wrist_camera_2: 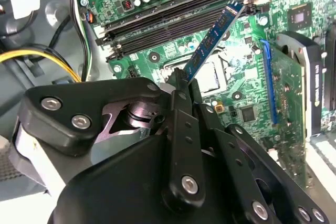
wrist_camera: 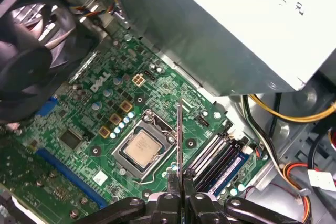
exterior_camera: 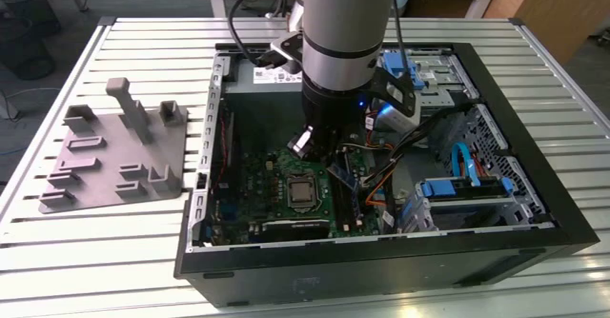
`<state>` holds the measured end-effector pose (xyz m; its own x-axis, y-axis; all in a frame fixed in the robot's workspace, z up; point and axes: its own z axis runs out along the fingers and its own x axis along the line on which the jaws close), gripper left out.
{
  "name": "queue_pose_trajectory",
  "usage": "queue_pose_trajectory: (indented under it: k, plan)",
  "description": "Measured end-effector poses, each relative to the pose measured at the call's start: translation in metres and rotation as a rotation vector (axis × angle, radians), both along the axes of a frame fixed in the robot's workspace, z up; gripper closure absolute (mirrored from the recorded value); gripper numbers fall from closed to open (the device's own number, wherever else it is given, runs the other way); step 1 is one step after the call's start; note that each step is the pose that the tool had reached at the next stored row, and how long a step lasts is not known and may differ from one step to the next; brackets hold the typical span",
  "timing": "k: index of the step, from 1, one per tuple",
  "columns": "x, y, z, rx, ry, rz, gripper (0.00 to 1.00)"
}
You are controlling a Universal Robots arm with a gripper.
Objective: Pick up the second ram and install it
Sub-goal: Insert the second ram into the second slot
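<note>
The end effector point(wrist_camera_2: 185, 86) is clamped shut on one end of the ram point(wrist_camera_2: 212, 39), holding it above and just beside the slots point(wrist_camera_2: 173, 19). The ram looks light, stiff, thin and probably fragile; it is best gripped by its edges.

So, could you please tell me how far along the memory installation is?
Done: the pickup. In hand: the gripper's fingers are shut on the thin bluish-green memory stick, held tilted over the green motherboard. Left: it is not yet seated in the long black slots.
</note>
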<state>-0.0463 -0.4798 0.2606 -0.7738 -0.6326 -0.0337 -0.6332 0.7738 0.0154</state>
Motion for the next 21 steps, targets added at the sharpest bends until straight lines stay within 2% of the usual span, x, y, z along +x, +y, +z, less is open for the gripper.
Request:
queue_pose_trajectory:
  k: [21]
  plan:
    - [0.0,0.0,-0.0012,0.0,0.0,-0.255,0.86]
